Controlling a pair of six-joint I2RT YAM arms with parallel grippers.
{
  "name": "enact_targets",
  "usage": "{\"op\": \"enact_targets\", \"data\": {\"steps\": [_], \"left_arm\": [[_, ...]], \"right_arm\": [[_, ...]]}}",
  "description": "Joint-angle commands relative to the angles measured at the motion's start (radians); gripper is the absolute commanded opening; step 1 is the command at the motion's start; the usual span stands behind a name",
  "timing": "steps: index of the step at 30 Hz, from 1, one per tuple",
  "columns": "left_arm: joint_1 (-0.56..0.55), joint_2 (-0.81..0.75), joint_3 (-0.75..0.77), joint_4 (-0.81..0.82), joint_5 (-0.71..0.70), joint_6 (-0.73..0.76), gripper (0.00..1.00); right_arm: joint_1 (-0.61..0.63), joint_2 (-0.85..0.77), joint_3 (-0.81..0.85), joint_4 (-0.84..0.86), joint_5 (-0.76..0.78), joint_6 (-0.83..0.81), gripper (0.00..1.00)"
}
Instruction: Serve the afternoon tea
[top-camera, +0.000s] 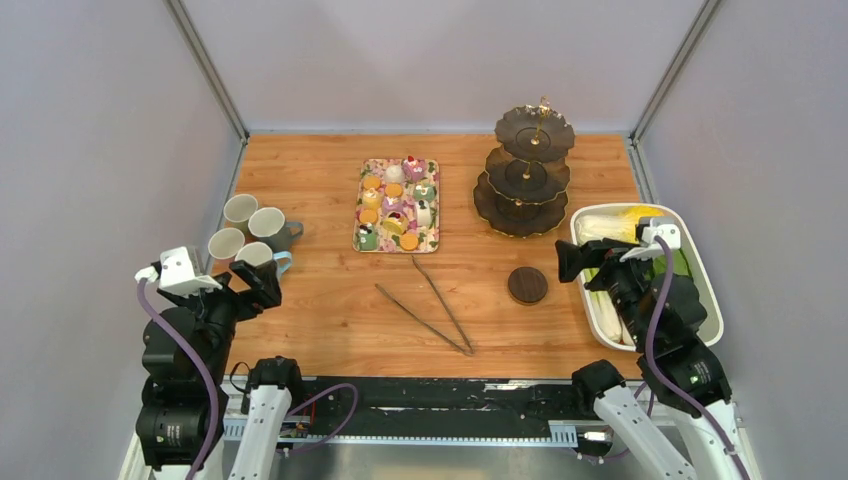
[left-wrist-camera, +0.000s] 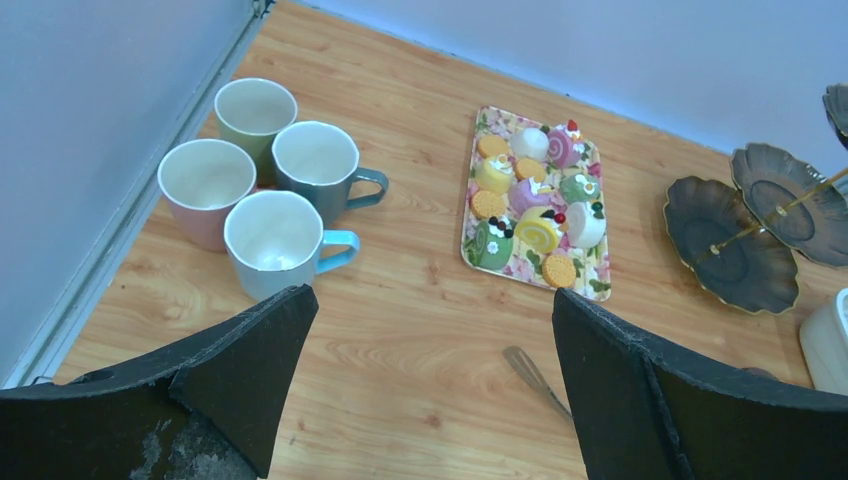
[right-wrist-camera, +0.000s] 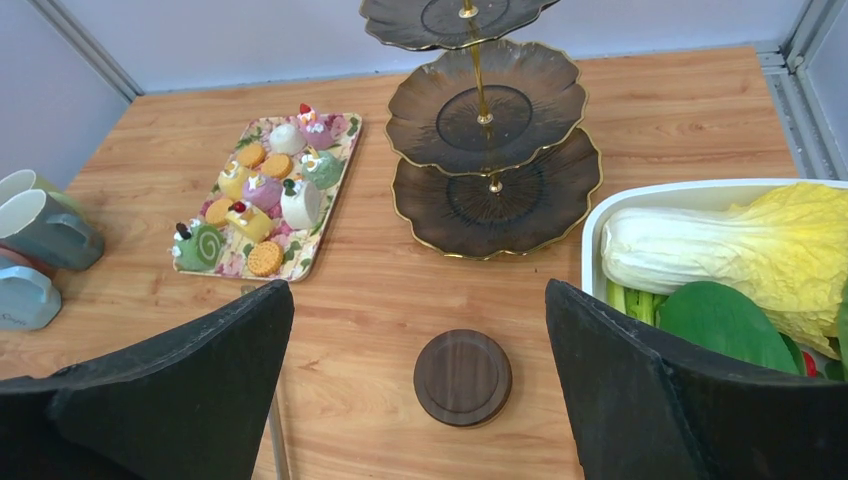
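nothing has been served yet, so this looks like the opening step. the left hand (top-camera: 255, 287) hangs wide open and empty at the near left of the bench (top-camera: 330, 310), just short of the four mugs (top-camera: 250, 235) bunched by the left wall. the right hand (top-camera: 575, 265) is likewise spread wide and holds nothing, at the inner edge of the white tub (top-camera: 712, 300) of vegetables. the cakes (top-camera: 395, 200) sit on a floral tray (top-camera: 434, 240) at the middle back, with the three-tier stand (top-camera: 522, 185) bare to its right. a dark coaster (top-camera: 527, 285) lies in front of the stand; whether it is one or a stack i cannot tell. the tongs (top-camera: 435, 310) lie mid-bench. the next move probably calls for taking up the tongs, or a cake directly, gently enough not to crush it.
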Motion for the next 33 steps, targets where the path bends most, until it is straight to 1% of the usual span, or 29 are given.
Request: {"op": "enact_targets", "data": {"steps": [1, 4, 6, 8, 12, 14, 16, 21, 23, 26, 31, 33], "left_arm": [[-0.004, -0.020, -0.021, 0.081, 0.017, -0.030, 1.00], [-0.004, -0.009, -0.054, 0.096, 0.037, -0.055, 1.00], [-0.003, 0.005, -0.074, 0.102, 0.052, -0.074, 1.00], [-0.003, 0.027, -0.095, 0.100, 0.110, -0.103, 1.00], [-0.004, 0.069, -0.150, 0.102, 0.189, -0.152, 1.00], [-0.003, 0.087, -0.182, 0.106, 0.213, -0.173, 1.00], [-0.003, 0.104, -0.213, 0.106, 0.255, -0.190, 1.00], [-0.004, 0.145, -0.292, 0.104, 0.318, -0.196, 1.00], [-0.003, 0.158, -0.306, 0.104, 0.340, -0.193, 1.00], [-0.004, 0.168, -0.321, 0.108, 0.355, -0.196, 1.00], [-0.076, 0.182, -0.364, 0.139, 0.322, -0.215, 1.00], [-0.098, 0.200, -0.373, 0.152, 0.320, -0.221, 1.00]], "right_arm": [[0.005, 0.035, -0.013, 0.046, -0.067, 0.015, 1.00], [0.004, 0.086, -0.034, 0.048, -0.159, 0.049, 1.00], [0.005, 0.124, -0.064, 0.065, -0.253, 0.086, 1.00], [0.004, 0.160, -0.107, 0.101, -0.348, 0.127, 1.00], [0.011, 0.222, -0.200, 0.189, -0.449, 0.190, 1.00], [0.032, 0.253, -0.232, 0.223, -0.459, 0.201, 1.00], [0.072, 0.289, -0.245, 0.239, -0.434, 0.201, 1.00], [0.210, 0.459, -0.236, 0.251, -0.352, 0.182, 0.98], [0.284, 0.534, -0.229, 0.264, -0.296, 0.184, 0.94], [0.393, 0.658, -0.199, 0.279, -0.205, 0.193, 0.82], [0.537, 0.897, -0.079, 0.275, -0.058, 0.222, 0.53], [0.575, 0.981, -0.024, 0.260, -0.033, 0.244, 0.50]]}}
